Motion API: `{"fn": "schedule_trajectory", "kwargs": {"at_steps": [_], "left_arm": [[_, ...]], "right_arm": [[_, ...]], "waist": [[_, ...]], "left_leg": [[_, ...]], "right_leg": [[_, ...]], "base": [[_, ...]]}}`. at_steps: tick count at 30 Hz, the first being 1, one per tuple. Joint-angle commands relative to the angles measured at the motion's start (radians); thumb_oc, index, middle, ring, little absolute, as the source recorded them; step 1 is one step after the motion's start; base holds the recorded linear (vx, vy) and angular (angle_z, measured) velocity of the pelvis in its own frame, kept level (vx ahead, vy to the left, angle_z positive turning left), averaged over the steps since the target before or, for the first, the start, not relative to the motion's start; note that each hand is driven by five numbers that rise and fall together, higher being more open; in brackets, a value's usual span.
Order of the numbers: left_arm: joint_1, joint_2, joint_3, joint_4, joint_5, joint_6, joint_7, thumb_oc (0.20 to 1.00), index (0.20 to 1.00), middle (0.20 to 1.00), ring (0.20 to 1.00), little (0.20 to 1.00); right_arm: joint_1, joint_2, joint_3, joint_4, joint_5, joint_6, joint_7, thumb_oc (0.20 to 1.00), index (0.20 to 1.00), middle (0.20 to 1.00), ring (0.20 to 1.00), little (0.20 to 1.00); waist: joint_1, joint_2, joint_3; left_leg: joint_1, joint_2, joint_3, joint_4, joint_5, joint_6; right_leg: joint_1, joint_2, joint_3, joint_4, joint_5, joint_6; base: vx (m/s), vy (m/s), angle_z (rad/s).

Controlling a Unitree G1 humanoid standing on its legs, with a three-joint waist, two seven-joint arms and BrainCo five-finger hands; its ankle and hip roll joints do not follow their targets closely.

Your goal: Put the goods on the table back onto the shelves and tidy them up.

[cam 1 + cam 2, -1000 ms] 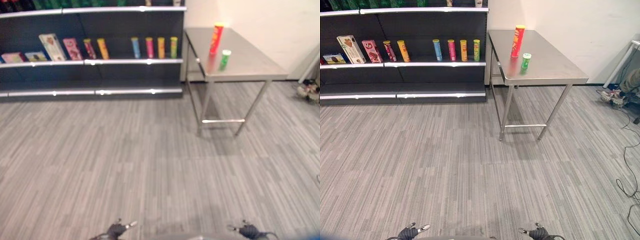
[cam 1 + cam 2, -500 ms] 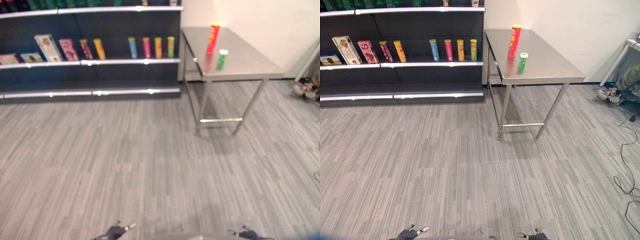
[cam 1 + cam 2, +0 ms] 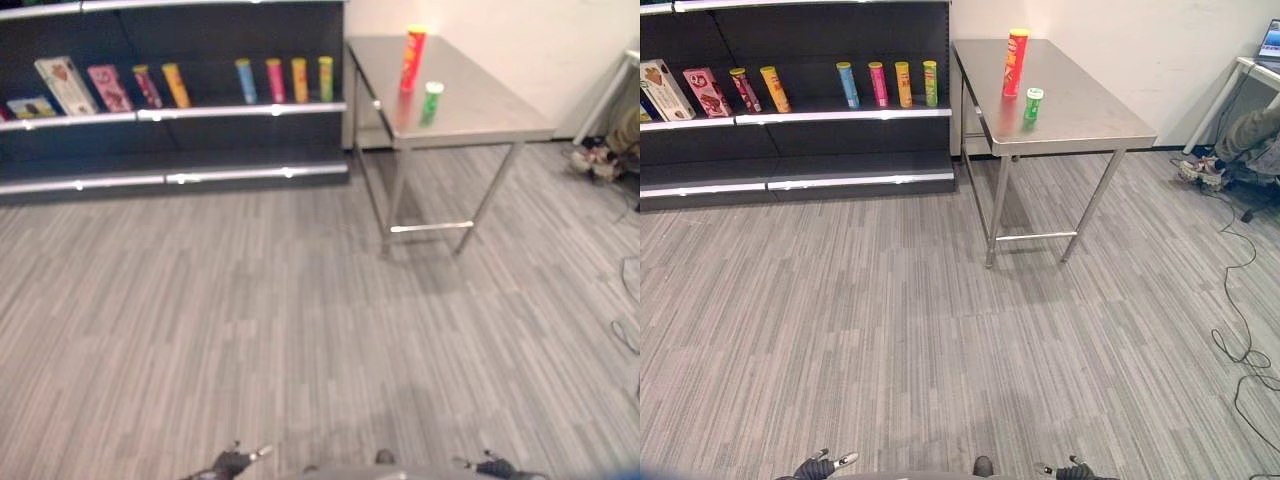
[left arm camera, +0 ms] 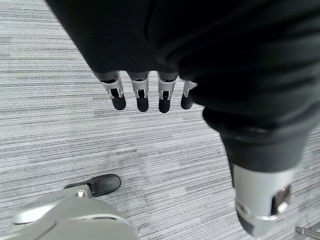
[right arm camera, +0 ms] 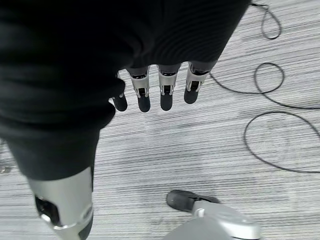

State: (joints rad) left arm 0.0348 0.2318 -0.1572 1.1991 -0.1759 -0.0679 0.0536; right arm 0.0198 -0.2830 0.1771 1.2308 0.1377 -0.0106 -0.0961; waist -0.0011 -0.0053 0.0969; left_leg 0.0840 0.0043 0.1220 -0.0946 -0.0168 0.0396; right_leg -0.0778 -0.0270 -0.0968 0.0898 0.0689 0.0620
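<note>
A tall red cylindrical crisp can [image 3: 1016, 62] and a short green can [image 3: 1033, 103] stand upright, near each other, on the brushed-steel worktop [image 3: 1090, 115] beside dark shelves [image 3: 800, 115] of similar tubes. Left robot hand [image 4: 145, 95] and right robot hand [image 5: 155, 92] hang with fingers apparently relaxed, holding nothing above striped grey carpet [image 3: 890, 320].

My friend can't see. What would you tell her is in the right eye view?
A steel table holds a tall red can and a short green can, beside dark shelves with colourful cans and boxes. Grey floor lies between; both open hands hang low, left hand and right hand.
</note>
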Motion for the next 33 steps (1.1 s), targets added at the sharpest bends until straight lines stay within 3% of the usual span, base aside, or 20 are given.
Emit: {"fn": "schedule_trajectory", "kwargs": {"at_steps": [1, 3, 4, 5, 6, 8, 10, 14, 17, 20, 22, 24, 26, 27, 30, 33], "left_arm": [[-0.038, 0.02, 0.012, 0.016, -0.014, -0.015, 0.01, 1.0, 1.0, 1.0, 1.0, 1.0], [-0.039, 0.023, 0.014, 0.016, -0.021, -0.015, 0.008, 1.0, 1.0, 1.0, 1.0, 1.0], [-0.038, 0.027, 0.016, 0.011, -0.025, -0.014, 0.005, 1.0, 1.0, 1.0, 1.0, 1.0], [-0.038, 0.027, 0.016, 0.011, -0.025, -0.014, 0.005, 1.0, 1.0, 1.0, 1.0, 1.0], [-0.04, 0.027, 0.014, 0.0, -0.033, -0.018, 0.004, 1.0, 1.0, 1.0, 1.0, 1.0], [-0.051, 0.028, 0.009, -0.005, -0.044, -0.019, 0.006, 1.0, 1.0, 1.0, 1.0, 1.0], [-0.064, 0.022, 0.005, 0.006, -0.045, -0.016, 0.003, 1.0, 1.0, 1.0, 1.0, 1.0], [-0.055, 0.012, 0.007, 0.02, -0.03, -0.019, -0.005, 1.0, 1.0, 1.0, 1.0, 1.0], [-0.049, 0.009, -0.001, 0.02, -0.013, -0.02, -0.008, 1.0, 1.0, 1.0, 1.0, 1.0], [-0.054, 0.0, -0.003, 0.005, -0.038, -0.019, -0.005, 1.0, 1.0, 1.0, 1.0, 1.0], [-0.056, 0.0, -0.003, -0.024, -0.075, -0.02, -0.006, 1.0, 1.0, 1.0, 1.0, 1.0], [-0.066, 0.007, 0.005, -0.042, -0.111, -0.016, 0.003, 1.0, 1.0, 1.0, 1.0, 1.0], [-0.061, 0.011, 0.014, -0.053, -0.137, -0.012, 0.006, 1.0, 1.0, 1.0, 1.0, 1.0], [-0.063, 0.011, 0.018, -0.057, -0.149, -0.014, 0.009, 1.0, 1.0, 1.0, 1.0, 1.0], [-0.061, 0.006, 0.021, -0.053, -0.157, -0.018, 0.01, 1.0, 1.0, 1.0, 1.0, 1.0], [-0.052, 0.005, 0.018, -0.057, -0.161, -0.02, 0.015, 1.0, 1.0, 1.0, 1.0, 1.0]], "right_arm": [[-0.037, -0.006, -0.001, 0.008, 0.008, -0.008, 0.002, 1.0, 1.0, 1.0, 1.0, 1.0], [-0.03, -0.006, -0.004, 0.011, 0.011, -0.01, 0.001, 1.0, 1.0, 1.0, 1.0, 1.0], [-0.014, -0.002, -0.012, 0.015, 0.019, -0.01, 0.004, 1.0, 1.0, 1.0, 1.0, 1.0], [-0.014, -0.002, -0.012, 0.015, 0.019, -0.01, 0.004, 1.0, 1.0, 1.0, 1.0, 1.0], [-0.007, -0.002, -0.019, 0.02, 0.031, -0.013, 0.005, 1.0, 1.0, 1.0, 1.0, 1.0], [-0.012, -0.008, -0.024, 0.021, 0.04, -0.013, 0.006, 1.0, 1.0, 1.0, 1.0, 1.0], [-0.013, -0.01, -0.034, 0.008, 0.047, -0.008, 0.005, 1.0, 1.0, 1.0, 1.0, 1.0], [0.005, -0.015, -0.047, -0.005, 0.033, -0.006, 0.01, 1.0, 1.0, 1.0, 1.0, 1.0], [0.03, -0.021, -0.055, -0.002, 0.028, -0.007, 0.015, 1.0, 1.0, 1.0, 1.0, 1.0], [0.029, -0.036, -0.053, 0.001, 0.024, -0.009, 0.016, 1.0, 1.0, 1.0, 1.0, 1.0], [0.024, -0.045, -0.05, -0.004, 0.043, -0.017, 0.014, 1.0, 1.0, 1.0, 1.0, 1.0], [0.004, -0.052, -0.04, -0.008, 0.063, -0.021, 0.004, 1.0, 1.0, 1.0, 1.0, 1.0], [-0.012, -0.052, -0.032, -0.009, 0.074, -0.013, -0.001, 1.0, 1.0, 1.0, 1.0, 1.0], [-0.024, -0.05, -0.024, -0.012, 0.079, -0.014, -0.001, 1.0, 1.0, 1.0, 1.0, 1.0], [-0.039, -0.044, -0.008, -0.026, 0.088, -0.018, 0.001, 1.0, 1.0, 1.0, 1.0, 1.0], [-0.038, -0.046, -0.005, -0.042, 0.083, -0.022, -0.004, 1.0, 1.0, 1.0, 1.0, 1.0]], "waist": [[-0.006, -0.016, 0.047], [-0.012, -0.015, 0.055], [-0.025, -0.01, 0.063], [-0.024, -0.01, 0.059], [-0.039, -0.008, 0.058], [-0.053, -0.009, 0.065], [-0.093, -0.024, 0.085], [-0.121, -0.03, 0.075], [-0.134, -0.03, 0.049], [-0.139, -0.002, 0.025], [-0.135, 0.001, 0.022], [-0.118, -0.026, 0.047], [-0.084, -0.048, 0.073], [-0.07, -0.057, 0.081], [-0.039, -0.064, 0.086], [-0.024, -0.053, 0.086]], "left_leg": [[0.019, -0.056, -0.018, 0.01, -0.057, 0.011], [0.032, -0.062, -0.029, 0.009, -0.062, 0.017], [0.056, -0.061, -0.053, 0.007, -0.074, 0.018], [0.052, -0.061, -0.052, 0.007, -0.072, 0.018], [0.073, -0.057, -0.079, 0.007, -0.092, 0.009], [0.091, -0.058, -0.11, 0.007, -0.11, 0.003], [0.178, -0.056, -0.163, 0.007, -0.176, -0.026], [0.271, -0.043, -0.187, 0.007, -0.232, -0.054], [0.327, -0.023, -0.209, 0.007, -0.237, -0.072], [0.281, 0.023, -0.197, 0.154, -0.084, -0.133], [0.17, 0.041, -0.173, 0.384, 0.077, -0.189], [0.013, 0.055, -0.123, 0.679, 0.183, -0.202], [-0.088, 0.089, -0.041, 0.854, 0.15, -0.157], [-0.135, 0.096, -0.016, 0.882, 0.117, -0.142], [-0.231, 0.135, 0.045, 0.75, 0.047, -0.117], [-0.245, 0.162, 0.023, 0.419, 0.055, -0.123]], "right_leg": [[-0.066, -0.153, -0.02, 0.263, -0.03, 0.101], [-0.091, -0.156, -0.01, 0.329, -0.012, 0.096], [-0.139, -0.142, 0.018, 0.423, -0.013, 0.082], [-0.143, -0.141, 0.019, 0.421, -0.011, 0.082], [-0.183, -0.112, 0.035, 0.384, -0.029, 0.068], [-0.205, -0.098, 0.043, 0.282, -0.022, 0.071], [-0.233, -0.107, -0.009, -0.048, 0.086, 0.119], [-0.261, -0.118, -0.11, -0.151, 0.147, 0.15], [-0.232, -0.106, -0.134, -0.145, 0.165, 0.127], [-0.183, -0.06, -0.138, -0.128, 0.149, 0.092], [-0.129, -0.044, -0.147, -0.118, 0.11, 0.055], [-0.062, -0.039, -0.143, -0.128, 0.065, 0.008], [0.008, -0.023, -0.121, -0.144, 0.023, -0.024], [0.032, -0.024, -0.11, -0.15, 0.011, -0.026], [0.104, -0.03, -0.08, -0.166, -0.028, -0.015], [0.146, -0.047, -0.053, -0.161, -0.065, 0.006]], "base": [[0.09, 0.181, -0.2], [0.13, 0.152, 0.16], [0.11, 0.064, 0.33], [0.28, 0.062, 0.39], [0.24, -0.021, 0.51], [0.38, -0.075, 0.59], [0.65, -0.142, 0.59], [0.51, -0.104, 0.43], [0.54, -0.189, 0.84], [0.38, -0.18, 0.29], [0.35, -0.214, 0.67], [0.3, -0.272, 0.41], [0.31, -0.25, -0.17], [0.32, -0.162, -0.42], [0.35, -0.021, -0.3], [0.33, 0.173, -0.6]]}}
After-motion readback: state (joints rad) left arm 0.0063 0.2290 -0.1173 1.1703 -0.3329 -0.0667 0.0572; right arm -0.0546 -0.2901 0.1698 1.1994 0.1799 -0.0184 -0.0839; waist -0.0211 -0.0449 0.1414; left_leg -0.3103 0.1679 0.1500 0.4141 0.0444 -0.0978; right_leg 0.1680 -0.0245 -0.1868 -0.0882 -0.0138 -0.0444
